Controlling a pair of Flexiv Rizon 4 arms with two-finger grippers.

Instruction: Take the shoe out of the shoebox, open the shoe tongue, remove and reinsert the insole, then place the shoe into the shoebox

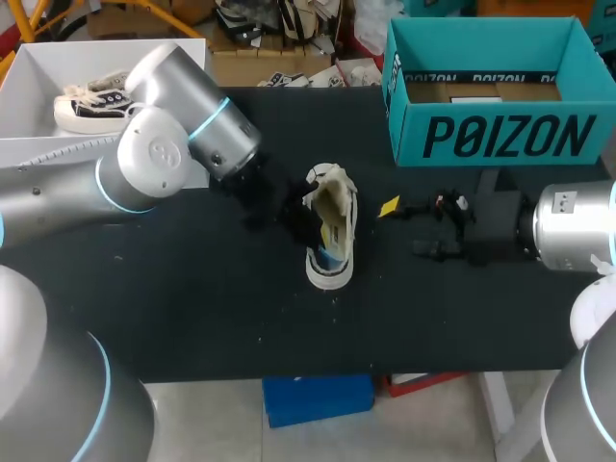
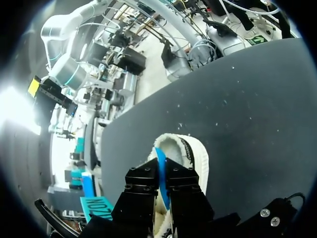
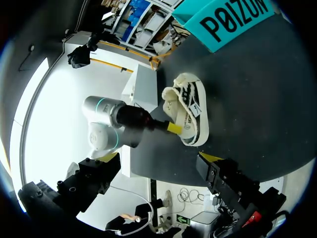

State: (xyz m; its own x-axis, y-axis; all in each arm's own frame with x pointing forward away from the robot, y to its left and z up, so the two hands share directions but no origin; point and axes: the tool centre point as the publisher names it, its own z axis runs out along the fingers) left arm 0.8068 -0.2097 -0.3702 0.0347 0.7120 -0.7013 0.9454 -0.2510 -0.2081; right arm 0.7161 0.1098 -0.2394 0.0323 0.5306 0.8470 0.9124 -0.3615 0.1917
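Note:
A cream low-top shoe [image 1: 332,231] lies on the black table [image 1: 192,298], its opening facing up. My left gripper [image 1: 304,221] reaches into the shoe from the left. In the left wrist view the gripper [image 2: 162,172] is shut on the edge of the blue insole [image 2: 160,158], which stands up out of the shoe [image 2: 195,151]. The right wrist view shows the same shoe [image 3: 187,113] with my left gripper [image 3: 172,128] at its side. My right gripper [image 1: 406,229] waits open just right of the shoe, holding nothing. The teal shoebox [image 1: 500,135] stands at the back right, also seen as the teal shoebox [image 3: 233,20].
A white box [image 1: 29,87] at the back left holds another shoe [image 1: 91,106]. The table's front edge [image 1: 318,371] runs well below the shoe. Bare table lies in front of the left arm.

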